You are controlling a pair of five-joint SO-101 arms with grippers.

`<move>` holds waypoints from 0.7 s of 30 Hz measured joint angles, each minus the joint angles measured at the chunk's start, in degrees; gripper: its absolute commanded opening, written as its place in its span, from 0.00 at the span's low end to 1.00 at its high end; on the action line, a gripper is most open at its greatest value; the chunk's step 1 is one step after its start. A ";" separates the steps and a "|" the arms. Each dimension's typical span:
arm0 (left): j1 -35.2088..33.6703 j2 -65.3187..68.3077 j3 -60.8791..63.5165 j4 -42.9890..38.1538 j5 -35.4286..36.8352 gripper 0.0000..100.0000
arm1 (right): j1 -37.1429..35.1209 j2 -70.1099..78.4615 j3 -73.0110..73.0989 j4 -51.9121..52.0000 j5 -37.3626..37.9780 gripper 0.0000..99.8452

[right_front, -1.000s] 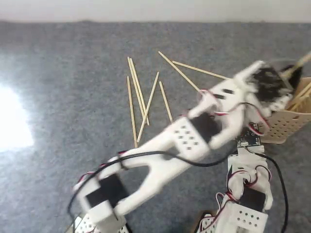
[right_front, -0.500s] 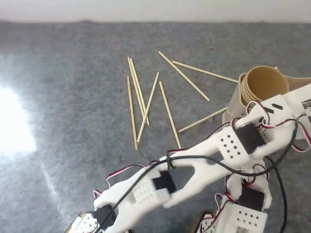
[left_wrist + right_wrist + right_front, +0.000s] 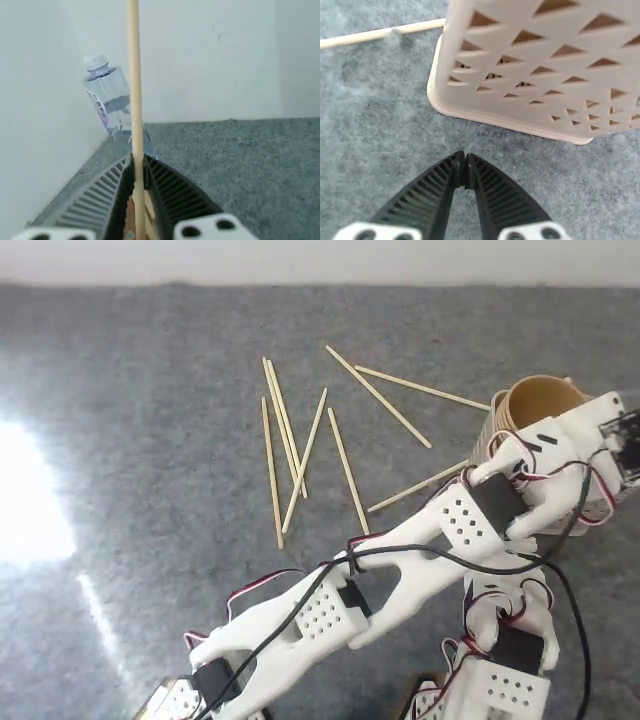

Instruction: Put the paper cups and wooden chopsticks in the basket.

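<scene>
The left arm (image 3: pixel 400 565) is being held stretched across the grey mat (image 3: pixel 150 420) from the near edge toward the far right, with its wrist lying over the stack of paper cups (image 3: pixel 535 405). The left gripper (image 3: pixel 138 161) is being held clamped on a wooden chopstick (image 3: pixel 133 75), which is being gripped between the ribbed fingers and is pointing out past their tips toward a white wall and a plastic water bottle (image 3: pixel 107 100). The right arm (image 3: pixel 510 640) is being held folded by its base, and the right gripper (image 3: pixel 465 161) is being held with its fingers pressed together on nothing, just above the mat and just beside a corner of the basket (image 3: pixel 545 75). The far end of the held chopstick is being cut off by the picture's edge. In the high view the basket is being covered almost wholly by the left arm, so whether the cups are standing in it or beside it cannot be told. The cups are being shown nested, the top one's brown inside facing up. Loose chopsticks (image 3: pixel 348 472) are lying scattered on the mat, and one more (image 3: pixel 380 34) is lying near the basket's wall
</scene>
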 measured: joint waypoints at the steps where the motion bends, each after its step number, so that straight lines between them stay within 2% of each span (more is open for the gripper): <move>1: 0.00 0.00 -0.53 1.23 -0.79 0.02 | 0.00 0.00 0.00 0.00 0.00 0.01; 11: -0.09 0.26 -5.19 2.37 -2.64 0.17 | 0.00 0.00 0.00 0.00 0.00 0.01; 16: -0.44 0.26 -5.36 8.79 -2.64 0.18 | 0.00 0.00 0.00 0.00 0.00 0.01; 21: -2.37 0.35 -6.77 8.79 -2.55 0.18 | 0.00 0.00 0.00 0.00 0.00 0.01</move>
